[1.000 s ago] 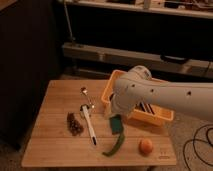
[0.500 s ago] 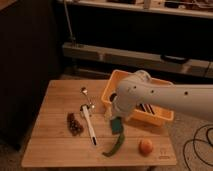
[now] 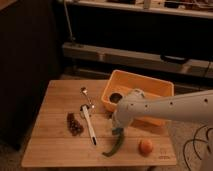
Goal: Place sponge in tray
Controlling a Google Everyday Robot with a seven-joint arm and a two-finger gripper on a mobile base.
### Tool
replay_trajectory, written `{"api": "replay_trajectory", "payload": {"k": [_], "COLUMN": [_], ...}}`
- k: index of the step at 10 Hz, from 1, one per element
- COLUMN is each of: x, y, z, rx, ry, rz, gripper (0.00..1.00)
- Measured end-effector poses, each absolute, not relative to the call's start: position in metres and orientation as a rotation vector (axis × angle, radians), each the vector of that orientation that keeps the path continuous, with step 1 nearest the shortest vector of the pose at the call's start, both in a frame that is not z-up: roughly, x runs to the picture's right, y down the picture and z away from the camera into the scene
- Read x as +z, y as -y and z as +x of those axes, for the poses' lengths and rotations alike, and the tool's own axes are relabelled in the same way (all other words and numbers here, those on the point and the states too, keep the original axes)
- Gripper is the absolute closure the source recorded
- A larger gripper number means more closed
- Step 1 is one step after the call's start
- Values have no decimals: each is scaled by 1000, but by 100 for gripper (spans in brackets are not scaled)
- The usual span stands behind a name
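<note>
The sponge (image 3: 118, 131) is a small dark teal block on the wooden table (image 3: 55, 145), just in front of the tray's near left corner. The tray (image 3: 141, 80) is a large orange-yellow bin at the back right of the table. My gripper (image 3: 117, 124) hangs from the white arm (image 3: 170, 107), which reaches in from the right. It is right over the sponge, and the arm hides part of the sponge and the tray's front wall. I cannot tell whether it holds the sponge.
A long curved green pod (image 3: 114, 147) lies just in front of the sponge, and an orange fruit (image 3: 145, 146) lies to its right. A white-handled utensil (image 3: 89, 126), a spoon (image 3: 86, 95) and dark grapes (image 3: 75, 124) lie to the left. A dark round object (image 3: 116, 97) sits inside the tray.
The arm has come down a lot toward the table over the sponge. The sponge and the other objects stay where they were.
</note>
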State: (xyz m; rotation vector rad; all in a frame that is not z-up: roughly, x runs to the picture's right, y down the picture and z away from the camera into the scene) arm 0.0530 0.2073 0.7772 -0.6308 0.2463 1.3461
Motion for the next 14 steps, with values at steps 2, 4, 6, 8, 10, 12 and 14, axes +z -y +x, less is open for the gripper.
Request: {"api": "replay_trajectory", "payload": {"k": [2,4,6,8,10,12,14], "x": [793,802,809,818,818,807,796], "y": [-213,-211,-208,-211,-205,-188,-177], "z": [49,41,36,44,56,60,65], "rx": [1302,1255,1228,1223,1249,1263,1275], "ry": [-238,-244,-266,-312,-322,-326,-346], "rz": [-623,-610,-588,-560,-539,-518,-520], "gripper": [35,35,35,35,35,35,35]}}
